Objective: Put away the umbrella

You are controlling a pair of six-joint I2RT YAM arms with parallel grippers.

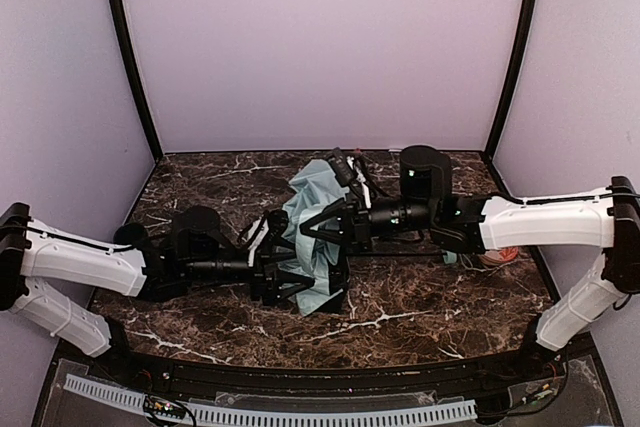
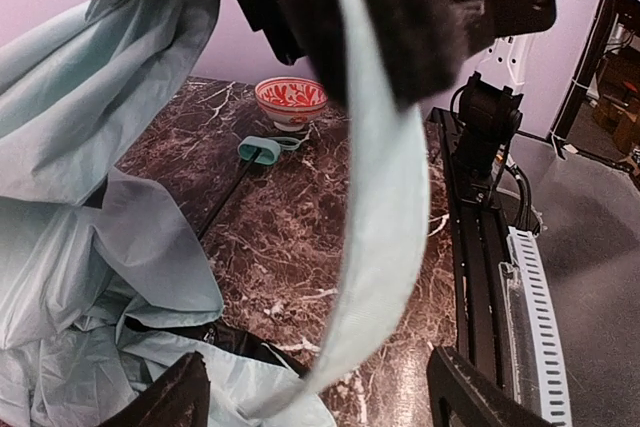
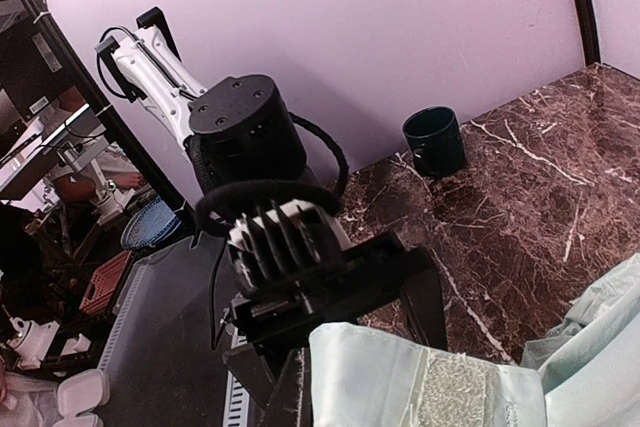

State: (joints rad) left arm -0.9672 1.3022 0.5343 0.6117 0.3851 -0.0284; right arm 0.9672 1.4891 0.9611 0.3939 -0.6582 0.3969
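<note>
From the top camera, the umbrella (image 1: pixel 312 209) lies bunched in the middle of the marble table (image 1: pixel 420 312), mint canopy crumpled and black ribs showing. Both my arms reach in low at it, my left gripper (image 1: pixel 278 272) at its near-left edge and my right gripper (image 1: pixel 338 227) on its right flank. I judge they meet there because the loose fabric must be gathered and bound before it can be stowed. Through my left wrist camera, my own fingers (image 2: pixel 170 399) are spread wide and pinch nothing. The closure strap (image 2: pixel 385 207) rises from the umbrella's folds between them to my right gripper above, whose jaws appear pressed together on it, I think to hold it taut for wrapping. The thin shaft (image 2: pixel 222 202) runs out from the canopy to the mint handle (image 2: pixel 260 150), which lies just beside a red-patterned bowl (image 2: pixel 291 100), well apart from the canopy. Through my right wrist camera, the strap's rough fastening patch (image 3: pixel 450 392) fills the bottom edge and hides my fingers. My left arm's wrist (image 3: pixel 250 132) faces me across the umbrella, and a dark cup (image 3: pixel 435 142) stands near the wall beyond it.
</note>
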